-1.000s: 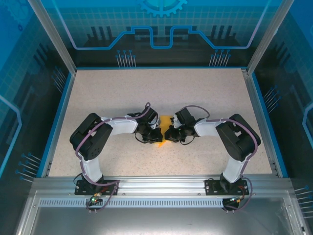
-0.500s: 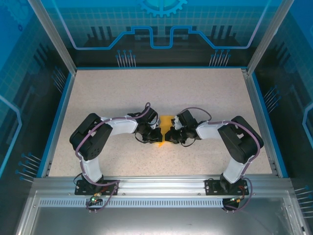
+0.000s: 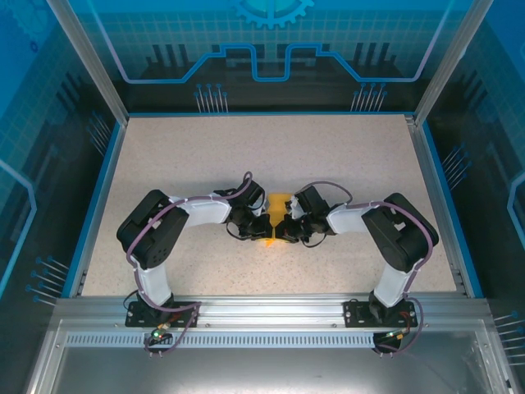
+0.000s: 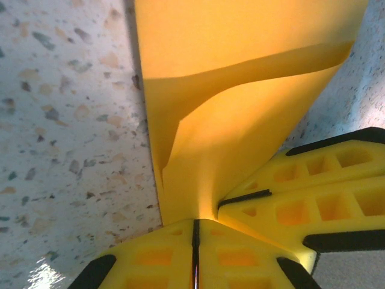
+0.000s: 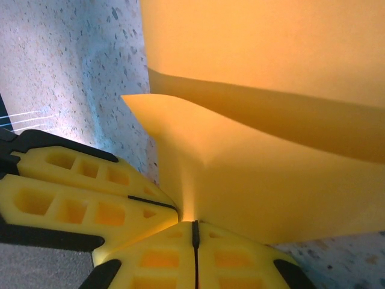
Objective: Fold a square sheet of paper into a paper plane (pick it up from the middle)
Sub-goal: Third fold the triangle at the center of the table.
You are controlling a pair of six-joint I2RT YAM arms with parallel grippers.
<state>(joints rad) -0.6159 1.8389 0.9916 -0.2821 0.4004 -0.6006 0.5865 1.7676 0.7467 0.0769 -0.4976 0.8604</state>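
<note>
Compared with half a second ago, my right gripper [image 3: 286, 229] is sitting a touch further left, closer to my left gripper [image 3: 263, 226], so less of the orange-yellow sheet of paper [image 3: 280, 202] is showing from above. I'm counting one sheet and two grippers, each clamping an edge of it with fingers pressed together, tips almost meeting. The sheet is bowing up in curved layers over the speckled table [image 3: 205, 156], mid-table, and both wrists are hiding most of it from above.
</note>
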